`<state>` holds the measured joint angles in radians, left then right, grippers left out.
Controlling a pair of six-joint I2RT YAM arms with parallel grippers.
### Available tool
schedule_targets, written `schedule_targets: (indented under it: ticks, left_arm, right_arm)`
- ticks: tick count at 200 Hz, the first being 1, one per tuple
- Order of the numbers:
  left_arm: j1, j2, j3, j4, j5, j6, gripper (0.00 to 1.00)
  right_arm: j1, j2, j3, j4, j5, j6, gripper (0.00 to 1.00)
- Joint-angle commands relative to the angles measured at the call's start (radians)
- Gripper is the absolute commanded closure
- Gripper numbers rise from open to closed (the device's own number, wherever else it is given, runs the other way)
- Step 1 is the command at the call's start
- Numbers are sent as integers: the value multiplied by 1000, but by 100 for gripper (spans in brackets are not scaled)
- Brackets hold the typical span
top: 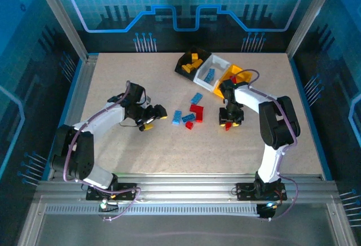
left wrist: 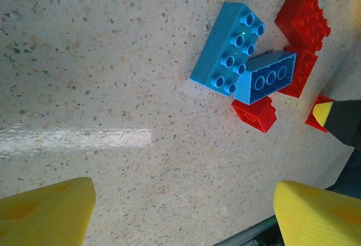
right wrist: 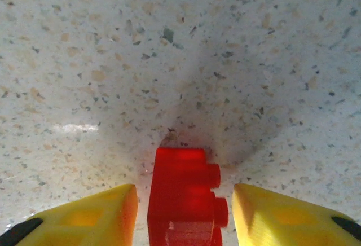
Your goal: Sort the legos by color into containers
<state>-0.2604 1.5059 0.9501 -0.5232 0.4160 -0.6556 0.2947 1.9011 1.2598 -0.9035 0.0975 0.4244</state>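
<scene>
The counter (left wrist: 113, 60) is a speckled, stone-like composite, somewhat glossy, with 1 pale glare streak just ahead of the left fingers (left wrist: 45, 212). Those fingers are smooth yellow plastic, as are the right fingers (right wrist: 282, 218). Between the right fingers, the red lego (right wrist: 183, 201) is glossy, slightly translucent moulded plastic. Farther ahead of the left fingers, the blue legos (left wrist: 228, 48) look smooth, satin plastic.

A pale, dark-flecked stone-look surface (top: 152, 156) spreads beneath both sets of jaws; blue circuit-patterned panels (top: 254, 3) stand beyond them, aluminium rails (top: 186, 183) behind
</scene>
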Motion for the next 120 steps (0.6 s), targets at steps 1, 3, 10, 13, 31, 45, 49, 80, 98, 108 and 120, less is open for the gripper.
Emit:
schedule_targets:
  ticks: [1, 3, 10, 13, 31, 45, 49, 80, 98, 108, 120]
  left_arm:
    - [-7, -17, 4, 8, 0, -12, 17]
    - [-7, -18, 6, 8, 0, -12, 17]
    - [-7, -18, 7, 9, 0, -12, 16]
    - [-7, -18, 7, 9, -1, -12, 17]
    - [-8, -14, 6, 11, 1, -12, 16]
    - [-7, -12, 4, 14, 1, -14, 16]
    - [-7, -10, 4, 15, 1, -14, 16]
    - [-7, -1, 5, 20, 6, -18, 16]
    - [-7, 3, 10, 20, 6, -18, 15]
    - [-8, 4, 11, 19, 6, -16, 15]
    - [-8, 7, 15, 17, 7, -13, 15]
  right_arm:
    - [-14, 14, 8, -3, -2, -1, 56]
    - [-14, 13, 9, -2, -3, -1, 57]
    - [-14, 12, 10, -3, -1, -1, 59]
    - [-14, 11, 11, -4, -1, -2, 60]
    - [-13, 8, 17, -10, 1, -8, 65]
    - [-13, 6, 23, -15, -2, -12, 70]
    - [-14, 5, 25, -17, -1, -13, 71]
    - [-14, -9, 50, -33, -12, -13, 75]
    - [-13, -36, 88, -47, -39, -9, 75]
    - [-16, -52, 121, -56, -55, -4, 75]
    - [-21, -61, 172, -66, -71, 0, 75]
